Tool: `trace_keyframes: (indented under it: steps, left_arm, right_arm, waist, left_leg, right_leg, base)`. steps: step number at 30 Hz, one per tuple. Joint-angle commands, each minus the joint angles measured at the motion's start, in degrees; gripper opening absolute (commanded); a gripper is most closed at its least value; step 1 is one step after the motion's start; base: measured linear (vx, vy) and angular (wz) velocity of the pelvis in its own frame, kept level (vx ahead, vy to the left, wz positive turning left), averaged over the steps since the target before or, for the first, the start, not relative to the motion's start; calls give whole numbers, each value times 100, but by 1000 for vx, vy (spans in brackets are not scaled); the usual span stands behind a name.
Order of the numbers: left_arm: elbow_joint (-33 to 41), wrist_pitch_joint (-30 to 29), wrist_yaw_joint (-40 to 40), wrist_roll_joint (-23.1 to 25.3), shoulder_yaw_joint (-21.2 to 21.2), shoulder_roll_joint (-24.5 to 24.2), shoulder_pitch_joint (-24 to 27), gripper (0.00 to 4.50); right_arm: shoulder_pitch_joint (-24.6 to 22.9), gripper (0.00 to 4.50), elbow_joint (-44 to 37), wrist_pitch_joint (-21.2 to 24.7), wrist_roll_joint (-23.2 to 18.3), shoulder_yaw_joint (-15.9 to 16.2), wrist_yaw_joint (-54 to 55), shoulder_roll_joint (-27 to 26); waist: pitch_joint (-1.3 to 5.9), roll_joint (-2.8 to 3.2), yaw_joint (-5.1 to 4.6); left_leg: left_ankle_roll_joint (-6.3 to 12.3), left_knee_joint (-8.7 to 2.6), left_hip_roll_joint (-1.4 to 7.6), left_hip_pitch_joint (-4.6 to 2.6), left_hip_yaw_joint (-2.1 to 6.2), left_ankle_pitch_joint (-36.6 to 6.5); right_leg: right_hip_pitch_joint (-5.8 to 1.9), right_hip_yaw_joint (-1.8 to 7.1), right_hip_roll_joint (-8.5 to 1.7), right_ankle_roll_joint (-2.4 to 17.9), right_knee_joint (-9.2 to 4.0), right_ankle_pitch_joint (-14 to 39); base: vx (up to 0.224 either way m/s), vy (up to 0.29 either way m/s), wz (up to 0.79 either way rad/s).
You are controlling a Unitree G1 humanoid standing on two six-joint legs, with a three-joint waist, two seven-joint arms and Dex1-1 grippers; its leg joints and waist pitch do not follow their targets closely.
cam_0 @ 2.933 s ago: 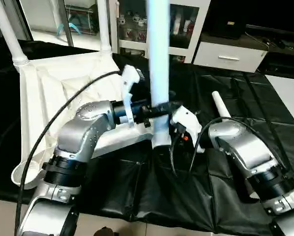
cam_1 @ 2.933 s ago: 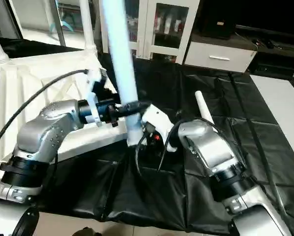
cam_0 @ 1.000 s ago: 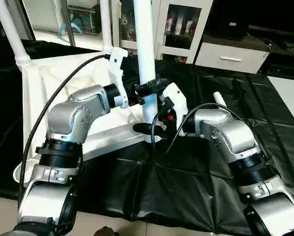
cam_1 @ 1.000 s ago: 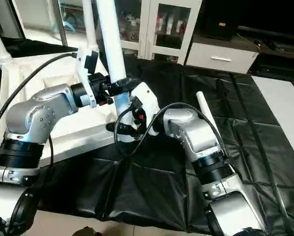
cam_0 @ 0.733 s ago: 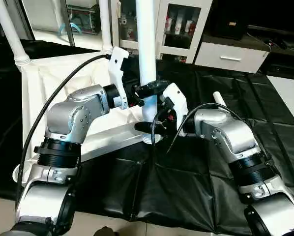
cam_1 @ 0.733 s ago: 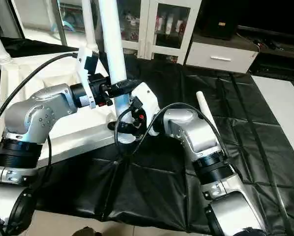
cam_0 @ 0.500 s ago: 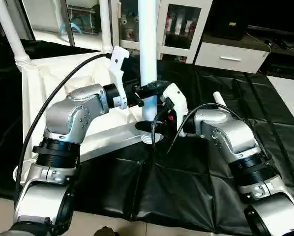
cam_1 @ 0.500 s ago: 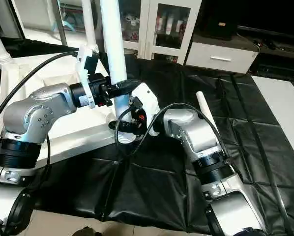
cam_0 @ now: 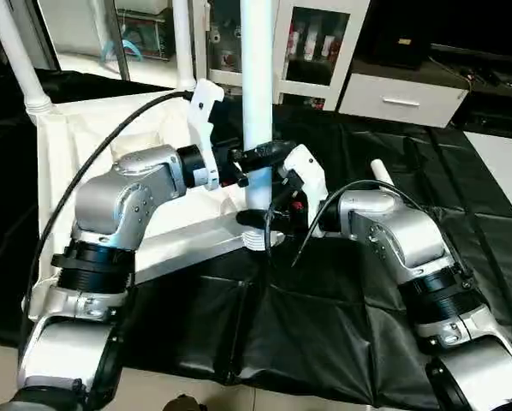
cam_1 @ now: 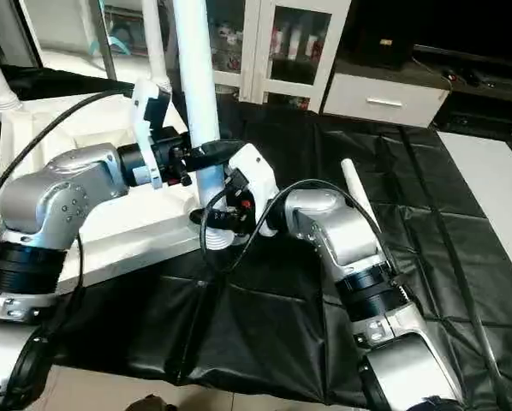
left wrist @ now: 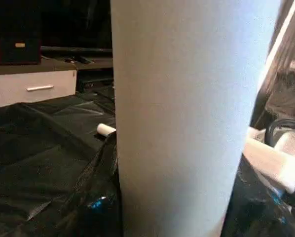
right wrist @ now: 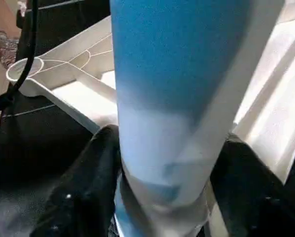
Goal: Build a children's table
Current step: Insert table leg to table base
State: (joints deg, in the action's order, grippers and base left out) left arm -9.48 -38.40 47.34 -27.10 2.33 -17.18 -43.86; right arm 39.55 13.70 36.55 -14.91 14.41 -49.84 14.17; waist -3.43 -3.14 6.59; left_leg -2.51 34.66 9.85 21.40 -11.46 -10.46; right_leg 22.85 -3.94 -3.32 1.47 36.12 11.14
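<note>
The children's table top (cam_0: 68, 141) lies upside down on the black cloth, ribs up. Two white legs (cam_0: 16, 60) (cam_0: 182, 43) stand in its far corner sockets. A third leg (cam_0: 257, 86) stands upright with its lower end at the near right corner socket (cam_0: 258, 242). My left gripper (cam_0: 258, 156) is shut on this leg partway up. My right gripper (cam_0: 258, 219) is shut on it lower down, just above the socket. In the wrist views the leg (left wrist: 187, 113) (right wrist: 172, 98) runs between black fingers (left wrist: 100, 197) (right wrist: 83, 192). Another leg (cam_0: 382, 180) lies on the cloth behind my right arm.
The black-draped work table (cam_0: 324, 325) reaches to the right and toward me, and its front edge runs close below my arms. A white glass-door cabinet (cam_0: 324, 51) and a white drawer unit (cam_0: 401, 98) stand beyond the table. A black cable (cam_0: 93, 180) loops over my left arm.
The held leg has swung from a slight lean to upright over the near right socket. My right gripper's fingers have closed in around its lower end.
</note>
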Motion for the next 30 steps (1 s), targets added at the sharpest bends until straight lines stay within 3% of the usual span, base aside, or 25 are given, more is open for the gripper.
trace_keyframes:
  steps: [1,15,16,19,21,30]
  left_arm:
    - [215,-105,314,-8,362,71,54,186]
    - [390,-176,400,-117,445,96,126,186]
    - [392,-182,428,-153,429,108,128,186]
    - [421,-212,445,-183,411,94,137,186]
    - [420,-209,446,-179,411,90,139,186]
    - [422,-222,511,-151,429,54,150,186]
  right_arm:
    - [66,299,-14,-96,79,-33,69,4]
    - [153,301,147,-159,39,-132,256,-183]
    - [158,274,161,-154,10,-159,269,-211]
    - [149,264,123,-155,-41,-162,191,-218]
    - [145,230,113,-155,-48,-160,173,-214]
    - [144,192,119,-183,-57,-177,143,-204]
  waist:
    - [397,60,11]
    - [393,64,3]
    - [394,69,3]
    - [395,69,5]
    - [394,68,10]
    - [393,66,6]
  left_leg:
    - [-192,-411,384,-123,210,-793]
    - [-222,-418,382,-129,211,-857]
    - [-230,-419,385,-130,212,-867]
    - [-228,-418,387,-134,209,-852]
    - [-229,-422,385,-131,210,-848]
    - [-226,-419,381,-128,208,-857]
  right_leg:
    - [-294,353,-588,1088,-387,678]
    - [-282,355,-589,1075,-398,770]
    - [-282,355,-590,1073,-397,775]
    - [-282,356,-585,1074,-392,718]
    - [-285,356,-586,1073,-389,705]
    - [-287,357,-587,1060,-395,736]
  base:
    - [0,0,0]
    - [0,0,0]
    - [0,0,0]
    - [0,0,0]
    - [0,0,0]
    - [0,0,0]
